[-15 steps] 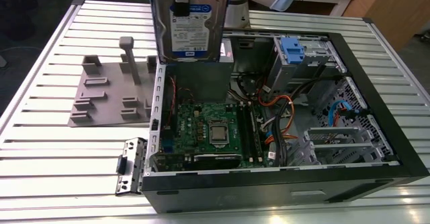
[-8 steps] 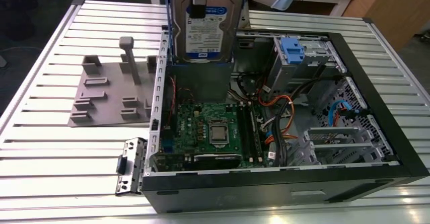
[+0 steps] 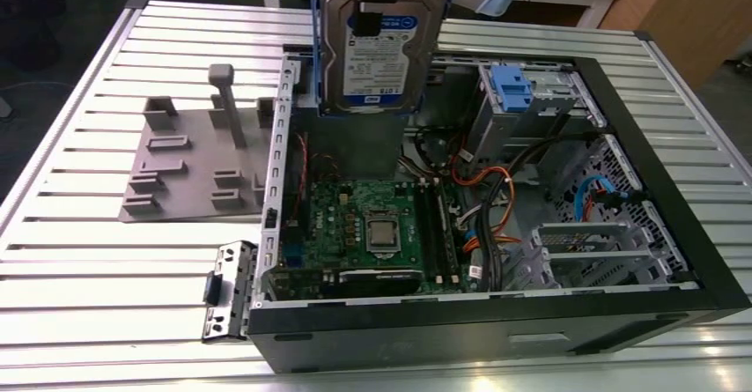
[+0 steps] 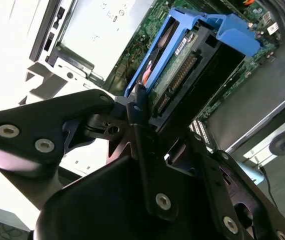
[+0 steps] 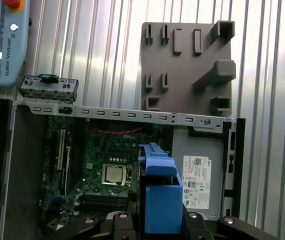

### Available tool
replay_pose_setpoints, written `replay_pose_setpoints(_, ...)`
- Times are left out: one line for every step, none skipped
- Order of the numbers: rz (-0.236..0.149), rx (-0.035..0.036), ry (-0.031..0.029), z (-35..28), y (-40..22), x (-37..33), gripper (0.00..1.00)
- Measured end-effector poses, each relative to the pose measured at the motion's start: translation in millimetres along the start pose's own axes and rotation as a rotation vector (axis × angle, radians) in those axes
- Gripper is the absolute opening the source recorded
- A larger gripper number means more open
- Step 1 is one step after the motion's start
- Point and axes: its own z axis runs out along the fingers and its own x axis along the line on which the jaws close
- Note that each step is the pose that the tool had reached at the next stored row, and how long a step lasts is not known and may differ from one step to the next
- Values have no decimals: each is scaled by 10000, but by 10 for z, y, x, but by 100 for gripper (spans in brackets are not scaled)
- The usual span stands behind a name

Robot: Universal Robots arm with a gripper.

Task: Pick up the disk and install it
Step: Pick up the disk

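Note:
The disk (image 3: 379, 57), a silver drive with a white-and-blue label in a blue carrier, hangs upright above the back of the open computer case (image 3: 664, 159). My gripper (image 3: 373, 20) comes down from above and is shut on the disk's upper edge. In the second wrist view the black fingers (image 4: 136, 112) clamp the disk (image 4: 182, 65) at its connector end, with the motherboard far below. The first wrist view looks down along the blue carrier (image 5: 160, 195) toward the case interior.
The case lies open on a slatted aluminium table (image 3: 70, 269). Inside are the motherboard (image 3: 364, 225), orange and black cables (image 3: 494, 198) and a blue-fronted drive cage (image 3: 517, 88). A grey fixture plate (image 3: 194, 159) lies at the exterior view's left, and a loose bracket (image 3: 229, 291) near the case's front corner.

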Motion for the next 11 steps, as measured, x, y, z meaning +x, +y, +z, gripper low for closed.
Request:
replay_pose_setpoints(0, 0, 0, 0, -16, 4, 36)
replay_pose_setpoints(0, 0, 0, 1, -32, 8, 36)
replay_pose_setpoints(0, 0, 0, 2, -47, 13, 36)
replay_pose_setpoints(0, 0, -1, 2, -64, 18, 36)
replay_pose_setpoints(0, 0, -1, 3, -81, 22, 36)
replay_pose_setpoints(0, -1, 0, 3, -100, 26, 36)
replay_pose_setpoints(0, -1, -1, 4, -118, 30, 36)
replay_pose_setpoints(0, -2, -1, 4, -137, 34, 36)
replay_pose_setpoints(1, -3, 0, 4, -155, 38, 36)
replay_pose_setpoints(1, -3, -1, 5, -175, 41, 36)
replay_pose_setpoints(1, -4, -1, 6, -195, 45, 36)
